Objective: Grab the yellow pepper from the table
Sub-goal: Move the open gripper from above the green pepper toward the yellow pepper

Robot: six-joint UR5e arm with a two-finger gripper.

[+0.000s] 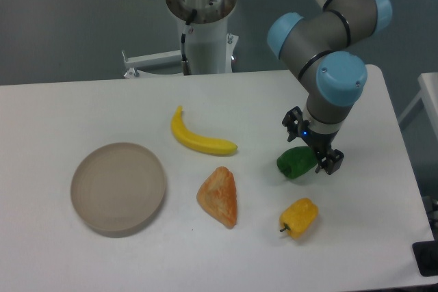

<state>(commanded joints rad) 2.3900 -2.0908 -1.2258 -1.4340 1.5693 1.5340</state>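
The yellow pepper [300, 217] lies on its side near the counter's [55, 111] front right, long axis diagonal, dark stem pointing lower left. It is glossy yellow-orange and blocky. The hand [316, 152] hangs behind it, over a green pepper [295, 162]; its opening I cannot tell

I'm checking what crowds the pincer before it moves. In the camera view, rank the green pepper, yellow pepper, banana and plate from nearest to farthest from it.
Measured from the pincer:
1. Green pepper, right below it.
2. Yellow pepper, just in front, toward the table's near edge.
3. Banana, mid-table.
4. Plate, far side of the table.
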